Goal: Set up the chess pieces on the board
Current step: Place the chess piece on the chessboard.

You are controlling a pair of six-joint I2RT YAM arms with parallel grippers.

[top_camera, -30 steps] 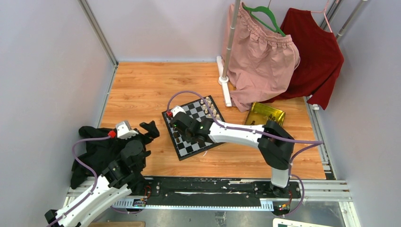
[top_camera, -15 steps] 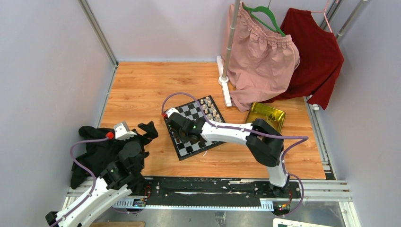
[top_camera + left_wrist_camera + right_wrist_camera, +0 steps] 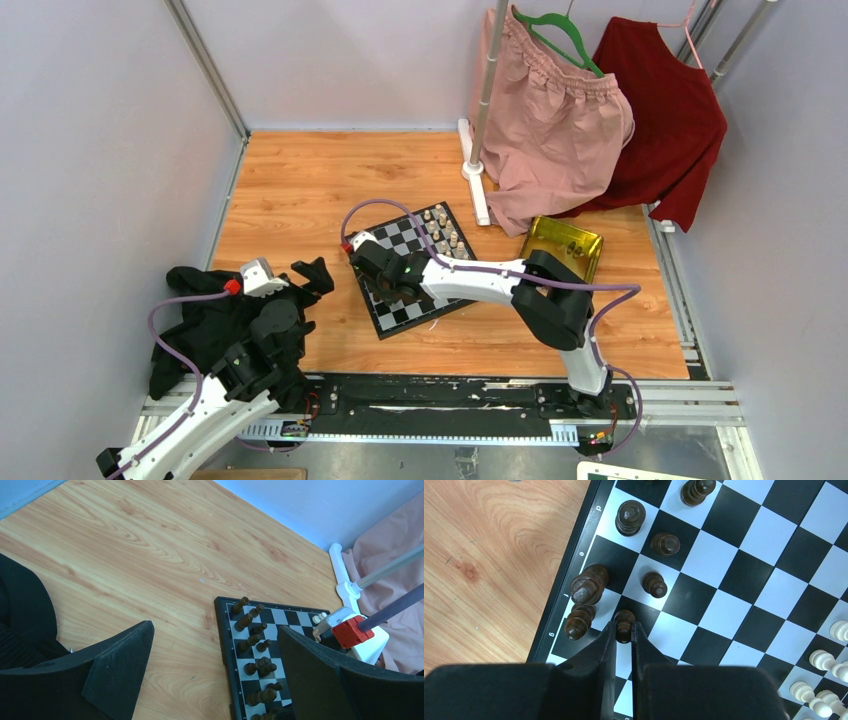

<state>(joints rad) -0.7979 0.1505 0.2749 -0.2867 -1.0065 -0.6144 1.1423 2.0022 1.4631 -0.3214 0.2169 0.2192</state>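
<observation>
Chess pieces (image 3: pixel 586 585) of dark, turned wood stand in two files along the left edge of the board (image 3: pixel 744 580), a flat black-and-white check with a thin black border bearing letters. The board lies at the centre of the overhead view on a wood-grain table (image 3: pixel 300 190).

The right arm reaches from the lower right of that view, elbow bent, forearm stretched leftward across the board. The right gripper (image 3: pixel 624 630) points down, its jaws narrow and pinching a small dark pawn (image 3: pixel 624 621) over a black square. Whether the pawn rests on the square or hangs above it cannot be told.

The left arm is folded at the lower left over a crumpled black cloth (image 3: pixel 200 320). The left gripper (image 3: pixel 215 627) is spread wide and holds nothing.

Only the right wrist view shows the grip; cream pieces (image 3: pixel 824 700) stand at its lower right. Only the overhead view shows the shiny gold tray (image 3: pixel 565 240) right of the board.
</observation>
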